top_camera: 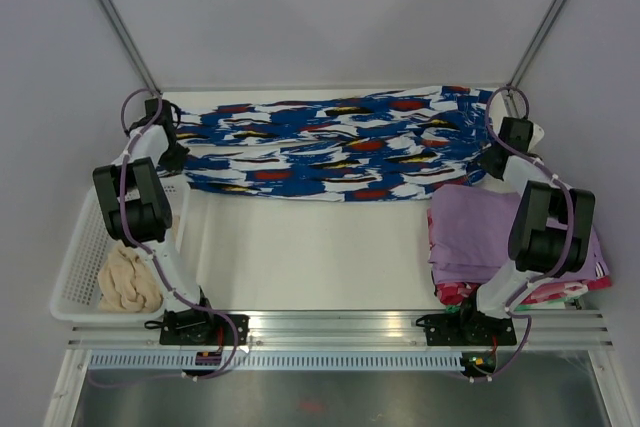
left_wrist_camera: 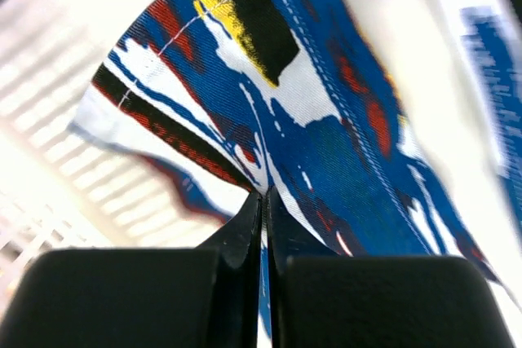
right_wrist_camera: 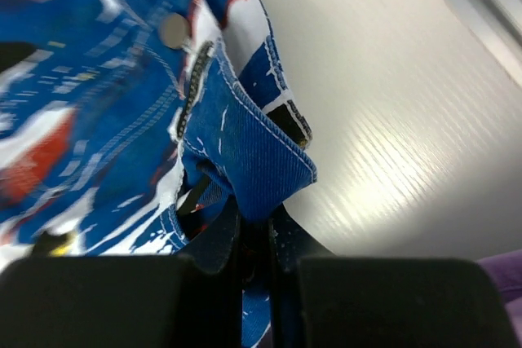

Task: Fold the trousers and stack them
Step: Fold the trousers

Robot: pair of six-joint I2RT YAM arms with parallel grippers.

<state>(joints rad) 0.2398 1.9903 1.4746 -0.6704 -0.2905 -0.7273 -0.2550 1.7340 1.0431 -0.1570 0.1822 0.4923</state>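
The trousers (top_camera: pixel 330 142) lie stretched across the far side of the table (top_camera: pixel 300 247), long axis running 9 to 3 o'clock, between my two claws. My left claw (left_wrist_camera: pixel 263 201) is pinched tight on the leg end at 9 o'clock. My right claw (right_wrist_camera: pixel 257 230) is narrow, with the buttoned waistband nipped between its fingers at 3 o'clock. Each arm is nearest its own end, so I judge the fold goes toward 12 o'clock.

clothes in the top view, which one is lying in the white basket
The cream fluffy bundle, in the basket at the left. The blue printed trousers lie spread along the far edge; the lilac pile sits at the right.
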